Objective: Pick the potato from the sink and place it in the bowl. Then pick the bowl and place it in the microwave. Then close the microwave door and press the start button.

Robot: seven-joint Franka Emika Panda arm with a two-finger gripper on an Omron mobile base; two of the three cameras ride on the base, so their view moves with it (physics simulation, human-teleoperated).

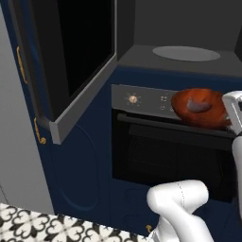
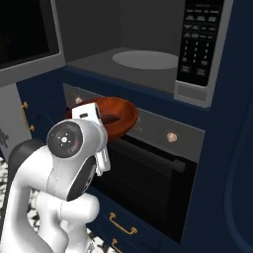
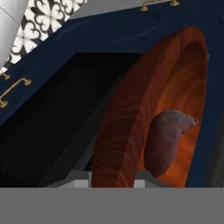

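The potato (image 1: pixel 197 106) already lies inside the bowl (image 1: pixel 202 108), so the first part of the job looks done, and the bowl is now off any surface, carried in front of the oven (image 1: pixel 165 156) with its control strip just behind it. The gripper (image 3: pixel 113 183) is clamped on the bowl's near rim: in the hand view the wooden edge rises straight up from between the fingertips, with the potato resting on the bowl's inner wall just to one side of them. Above and beyond the gripper the microwave (image 2: pixel 148 54) stands open, its round plate (image 2: pixel 145 60) bare. The microwave door (image 1: pixel 66 61) is swung wide to the left, and the button panel (image 2: pixel 199 42) sits on the far right. Still to do, as I judge it: lift the bowl onto that plate, let go, swing the door shut, and press start.
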